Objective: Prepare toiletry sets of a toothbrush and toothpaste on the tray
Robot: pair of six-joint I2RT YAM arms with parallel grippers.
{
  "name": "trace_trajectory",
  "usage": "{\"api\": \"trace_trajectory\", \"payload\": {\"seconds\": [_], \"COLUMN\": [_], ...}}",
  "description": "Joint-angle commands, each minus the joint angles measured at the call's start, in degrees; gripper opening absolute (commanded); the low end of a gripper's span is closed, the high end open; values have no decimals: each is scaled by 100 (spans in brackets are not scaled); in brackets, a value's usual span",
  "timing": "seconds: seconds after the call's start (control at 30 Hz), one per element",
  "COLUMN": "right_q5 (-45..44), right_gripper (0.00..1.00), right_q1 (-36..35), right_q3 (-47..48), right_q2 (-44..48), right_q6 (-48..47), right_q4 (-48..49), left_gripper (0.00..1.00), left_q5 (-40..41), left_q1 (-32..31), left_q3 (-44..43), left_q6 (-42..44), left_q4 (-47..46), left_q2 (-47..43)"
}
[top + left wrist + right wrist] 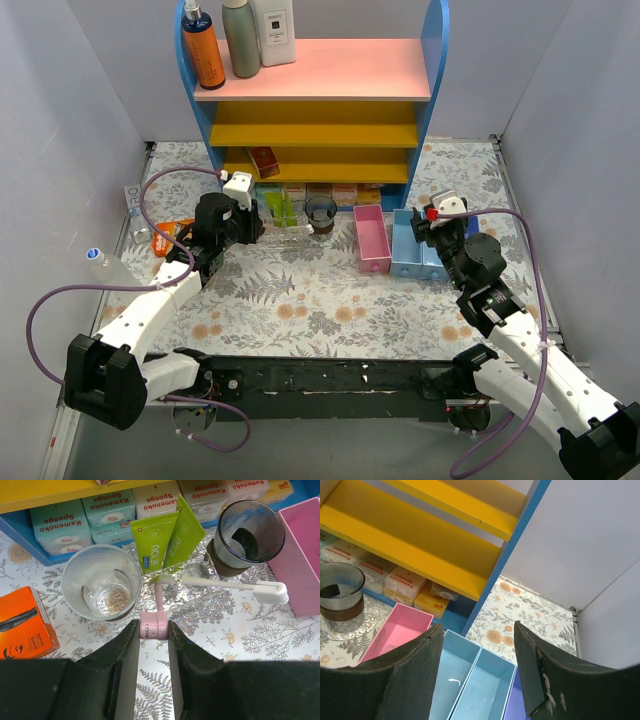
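Observation:
My left gripper is shut on the thick pink end of a pale pink toothbrush, whose head points into the clear tray. A white toothbrush lies across the tray. Two lime-green toothpaste tubes lie at the tray's back. A clear cup stands to the left of them and a dark cup to the right. In the top view the left gripper is at the tray's left end. My right gripper is open and empty above the blue bins.
A pink bin and the blue bins stand right of the tray. The blue and yellow shelf rises just behind, with sponge boxes under it. An orange box lies left of the clear cup. A bottle lies at far left.

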State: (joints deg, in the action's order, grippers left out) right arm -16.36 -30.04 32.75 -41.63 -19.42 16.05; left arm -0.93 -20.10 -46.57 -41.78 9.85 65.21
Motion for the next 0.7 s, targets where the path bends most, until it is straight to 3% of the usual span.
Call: {"api": "trace_trajectory", "payload": {"seconds": [0.0, 0.67], "right_q5": [-43, -60], "right_gripper": [66, 67], "right_q1": [16, 16], "right_q3": [-23, -15], "right_q2": [49, 49], "right_q6": [44, 44], "right_q4": [170, 153], "left_gripper": [12, 30], "left_q5": [5, 23], "left_q1": [-21, -29], "left_q3": [7, 86], "left_q6": [-6, -94], "left_q4": [-97, 26], "left_q2": [-52, -228]}}
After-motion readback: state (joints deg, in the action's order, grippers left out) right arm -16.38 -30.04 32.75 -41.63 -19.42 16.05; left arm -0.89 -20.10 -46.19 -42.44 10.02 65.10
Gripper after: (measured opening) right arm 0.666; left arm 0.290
